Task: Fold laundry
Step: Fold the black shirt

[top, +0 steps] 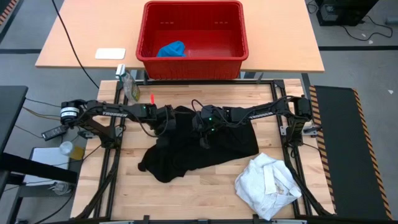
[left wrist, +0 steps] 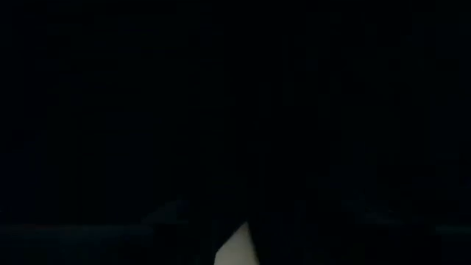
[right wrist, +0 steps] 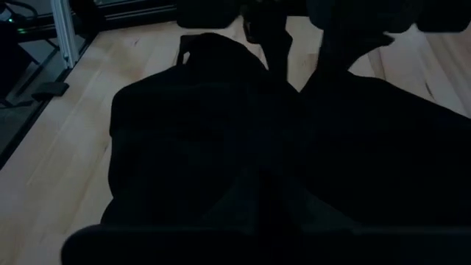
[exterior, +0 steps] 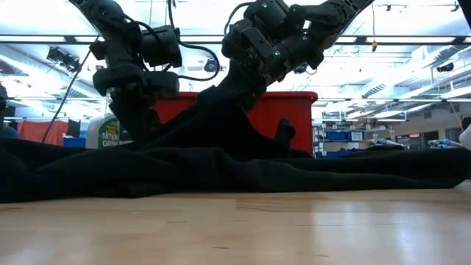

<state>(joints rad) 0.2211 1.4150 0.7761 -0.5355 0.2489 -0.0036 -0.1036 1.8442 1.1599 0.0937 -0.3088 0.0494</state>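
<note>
The large black garment (top: 205,149) lies crumpled across the middle of the table, and in the low view it (exterior: 221,162) fills the foreground. My right gripper (top: 200,122) is shut on its far edge, which rises in a peak (exterior: 221,99). My left gripper (top: 169,118) stands just to the left at the same edge. The right wrist view shows its two fingers (right wrist: 276,51) apart, pointing down at the cloth. The white garment (top: 268,185) lies bunched at the near right corner. The bright blue one (top: 171,48) lies inside the red basket (top: 193,65). My left gripper has its spread fingertips down at the black garment's far edge (right wrist: 302,92); I cannot tell whether they touch it. My right gripper pinches the black garment's far edge (exterior: 228,96) from above. That part is lifted into a peak, and the rest lies slack on the table.
The red basket stands on a second table beyond the far edge. A green spray bottle (top: 129,84) stands at the far left corner, beside a small red object (top: 152,98). Bare wood (top: 124,186) shows at the near left of the table.
</note>
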